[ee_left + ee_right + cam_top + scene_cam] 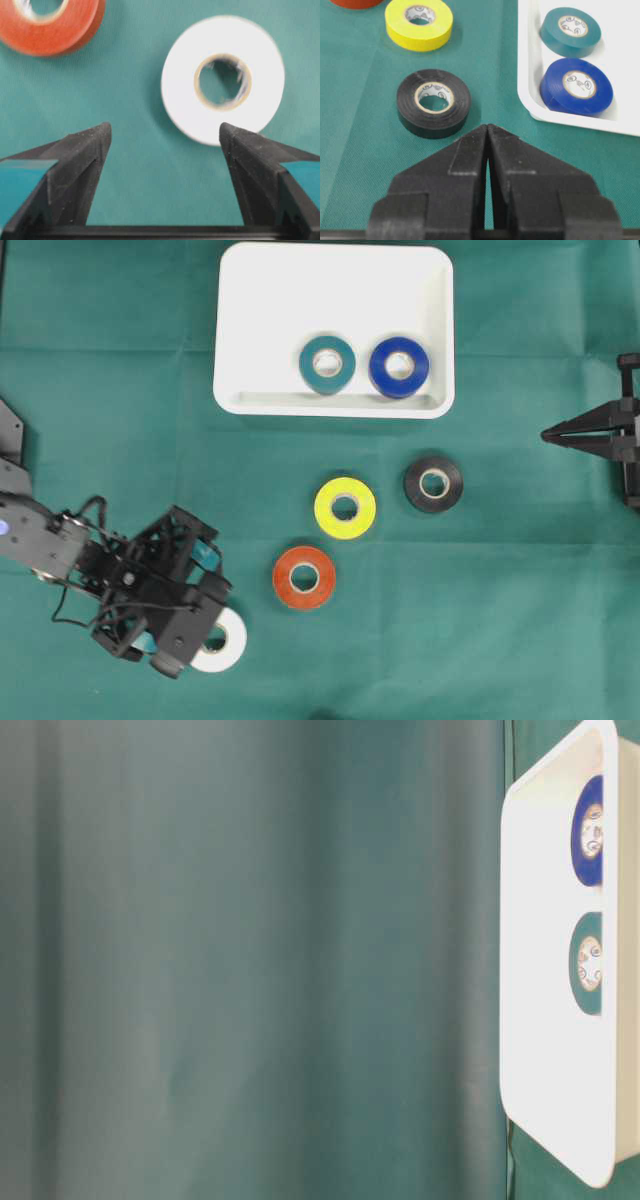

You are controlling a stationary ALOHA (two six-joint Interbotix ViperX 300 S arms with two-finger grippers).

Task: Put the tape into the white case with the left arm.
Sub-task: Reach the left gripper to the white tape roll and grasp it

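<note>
Left claw (165,135): I am holding my teal-banded fingers (82,160) spread wide, pinching nothing; the green cloth is showing between the tips.
Left claw position: in the overhead view I am hanging over the near-left part of the desk (520,640), partly covering the white tape (222,642).
White tape: it is lying flat on the cloth, just ahead of my right-hand finger in my wrist view (223,79), off to one side of the gap between my fingers, not between them.
Orange tape (303,578): it is sitting flat on the cloth near the white one, toward the middle of the desk; in my wrist view it is showing blurred at the top-left corner.
Yellow tape (345,507): it is resting just beyond the orange one, toward the case.
Black tape (433,484): it is lying to the right of the yellow, apart from it.
White case (270,300): it is sitting at the far middle of the desk, holding two rolls against its near wall.
Teal tape (327,363): it is lying in the case, on the left.
Blue tape (399,367): it is lying in the case just beside the teal one.
Right claw (488,131): I am keeping it at the right edge of the desk, tips pressed together, pinching nothing.
</note>
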